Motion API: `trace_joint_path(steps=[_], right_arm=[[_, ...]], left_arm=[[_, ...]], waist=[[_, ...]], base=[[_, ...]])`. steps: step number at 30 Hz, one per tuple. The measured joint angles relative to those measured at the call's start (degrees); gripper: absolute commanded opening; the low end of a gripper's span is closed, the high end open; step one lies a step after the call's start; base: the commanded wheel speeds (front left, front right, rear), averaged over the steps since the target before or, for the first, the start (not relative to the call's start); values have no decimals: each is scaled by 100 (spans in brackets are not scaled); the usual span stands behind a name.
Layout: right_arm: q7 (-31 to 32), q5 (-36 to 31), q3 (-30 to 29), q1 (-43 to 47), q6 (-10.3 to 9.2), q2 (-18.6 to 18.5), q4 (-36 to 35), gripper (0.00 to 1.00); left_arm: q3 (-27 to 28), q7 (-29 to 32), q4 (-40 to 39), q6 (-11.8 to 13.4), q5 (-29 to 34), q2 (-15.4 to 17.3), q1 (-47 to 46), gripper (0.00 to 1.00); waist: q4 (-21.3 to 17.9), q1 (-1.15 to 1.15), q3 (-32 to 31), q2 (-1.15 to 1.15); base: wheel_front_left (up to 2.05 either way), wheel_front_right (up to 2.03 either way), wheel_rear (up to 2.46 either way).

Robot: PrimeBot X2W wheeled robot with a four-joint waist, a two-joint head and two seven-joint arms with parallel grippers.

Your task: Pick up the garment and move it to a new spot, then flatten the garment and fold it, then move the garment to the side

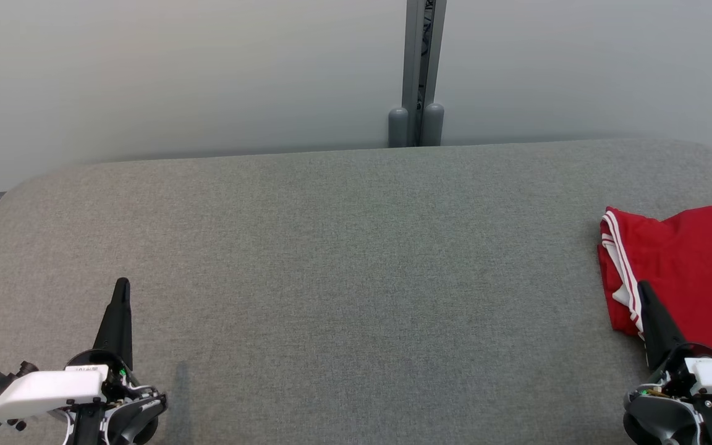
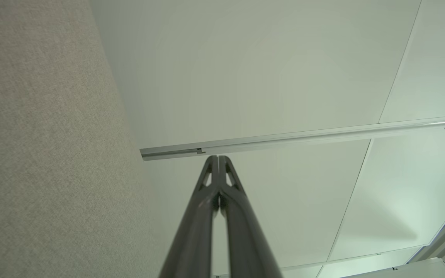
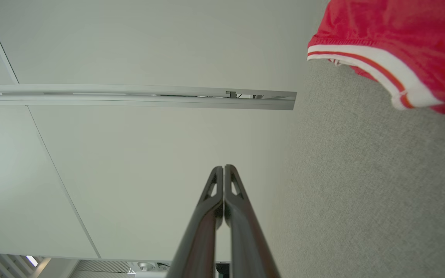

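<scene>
Nearest, at the front edge of the bench (image 1: 356,259): the left hand (image 1: 122,284), fingers pressed shut and empty, pointing toward the far wall over bare grey fabric. Opposite, the right hand (image 1: 643,285) takes the same pose, likewise shut and empty, its tip just beside the near-left corner of the garment (image 1: 696,266). Red with white striped trim, the garment lies loosely folded and creased at the bench's right end.

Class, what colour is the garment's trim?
Trim: white with a red stripe; best in right wrist view.
</scene>
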Motion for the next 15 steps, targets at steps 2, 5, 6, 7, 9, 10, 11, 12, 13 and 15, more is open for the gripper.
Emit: trace_joint_path(steps=[2, 5, 6, 7, 9, 10, 11, 12, 13, 15], right_arm=[[0, 0, -1, -1, 0, 0, 0, 0], [0, 0, 0, -1, 0, 0, 0, 0], [0, 0, -1, -1, 0, 0, 0, 0], [0, 0, -2, -1, 0, 0, 0, 0], [0, 0, -1, -1, 0, 0, 0, 0], [0, 0, -1, -1, 0, 0, 0, 0], [0, 0, 0, -1, 0, 0, 0, 0], [0, 0, -1, -1, 0, 0, 0, 0], [0, 0, -1, -1, 0, 0, 0, 0], [0, 0, -1, -1, 0, 0, 0, 0]], left_arm=[[0, 0, 0, 0, 0, 0, 0, 0], [0, -1, 0, 0, 0, 0, 0, 0], [0, 0, 0, 0, 0, 0, 0, 0], [0, -1, 0, 0, 0, 0, 0, 0], [0, -1, 0, 0, 0, 0, 0, 0], [0, -1, 0, 0, 0, 0, 0, 0], [0, -1, 0, 0, 0, 0, 0, 0], [0, -1, 0, 0, 0, 0, 0, 0], [0, -1, 0, 0, 0, 0, 0, 0], [0, 0, 0, 0, 0, 0, 0, 0]], waist=[[0, 0, 0, 0], [0, 0, 0, 0], [0, 0, 0, 0], [0, 0, 0, 0], [0, 0, 0, 0], [0, 0, 0, 0], [0, 0, 0, 0], [0, 0, 0, 0], [0, 0, 0, 0], [0, 0, 0, 0]], base=[[0, 0, 0], [0, 0, 0], [0, 0, 0], [0, 0, 0], [0, 0, 0], [0, 0, 0], [0, 0, 0], [0, 0, 0], [0, 0, 0], [0, 0, 0]])
